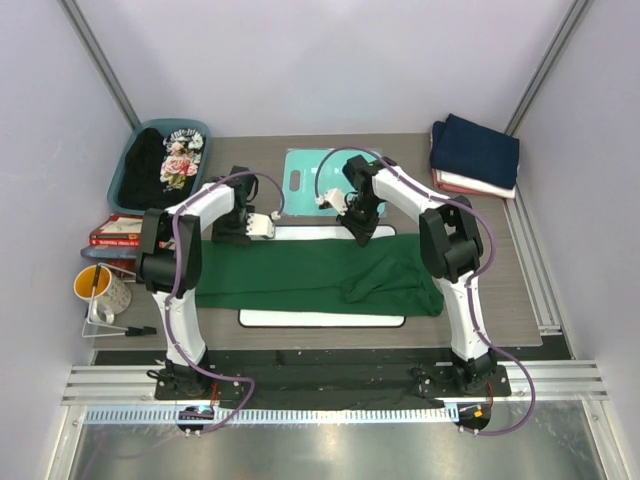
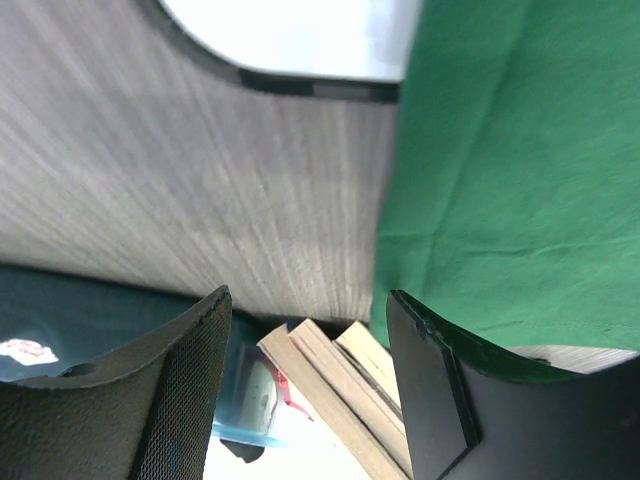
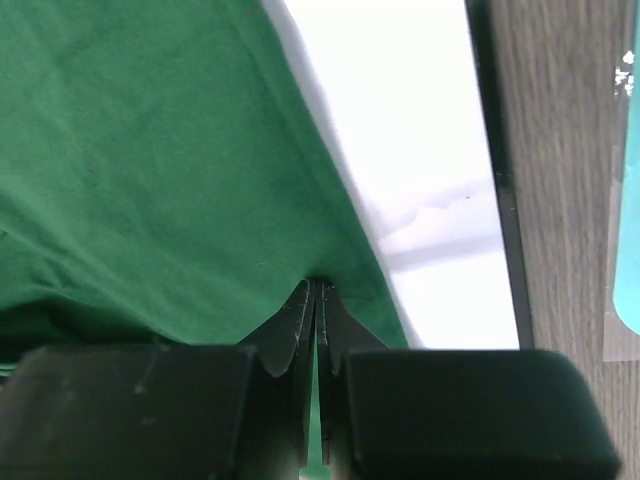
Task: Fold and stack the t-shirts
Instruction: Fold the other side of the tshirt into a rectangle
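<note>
As seen from above, pinches the far edge of the dark green t-shirt [image 1: 310, 275] with the right tool [image 3: 316, 290], fingers clenched almost flat together, a thin fold of green cloth caught at their tips. Has that shirt spread across the worktop [image 1: 500, 280] on the near side of both tools, lying over a whiteboard [image 3: 420, 170]. Shows a white strip of that board just beyond the right tool's grip and another past the shirt's near edge. Shows the cloth wrinkled and bunched nearer than the right tool and to its right.

Holds the left tool [image 2: 308, 300] released, jaws wide apart and gripping no cloth, above bare worktop just off the shirt's far left corner. Has green cloth beside one finger and a rounded whiteboard corner ahead of the tips. Shows books [image 2: 330, 370] below the gap between the jaws.

Finds a teal board [image 1: 305, 175] on the far side, between the two tools. Finds a folded stack [image 1: 478, 148], navy on top with white and reddish edges beneath, well off to the far right of the right tool. Finds the black floral-print t-shirt [image 1: 170, 165] in a bin [image 1: 122, 172] to the far left of the left tool. Finds a yellow mug [image 1: 95, 285] to the left tool's left, nearer.
</note>
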`<action>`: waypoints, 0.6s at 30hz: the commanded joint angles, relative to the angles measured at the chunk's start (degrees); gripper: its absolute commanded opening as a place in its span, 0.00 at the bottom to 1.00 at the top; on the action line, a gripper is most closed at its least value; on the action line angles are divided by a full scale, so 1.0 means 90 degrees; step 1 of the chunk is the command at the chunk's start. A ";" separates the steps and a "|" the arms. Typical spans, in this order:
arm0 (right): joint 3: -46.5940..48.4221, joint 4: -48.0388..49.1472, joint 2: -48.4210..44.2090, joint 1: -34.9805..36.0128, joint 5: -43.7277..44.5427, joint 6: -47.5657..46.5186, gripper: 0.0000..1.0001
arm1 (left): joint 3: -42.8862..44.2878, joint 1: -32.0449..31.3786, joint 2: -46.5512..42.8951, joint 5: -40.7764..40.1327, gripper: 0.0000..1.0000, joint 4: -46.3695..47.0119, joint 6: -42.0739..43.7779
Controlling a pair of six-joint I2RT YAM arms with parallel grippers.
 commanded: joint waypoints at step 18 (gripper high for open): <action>-0.1108 -0.0312 -0.1142 0.0012 -0.0362 0.0102 0.08 | 0.0449 0.0040 0.0147 0.0146 0.64 -0.0217 -0.0004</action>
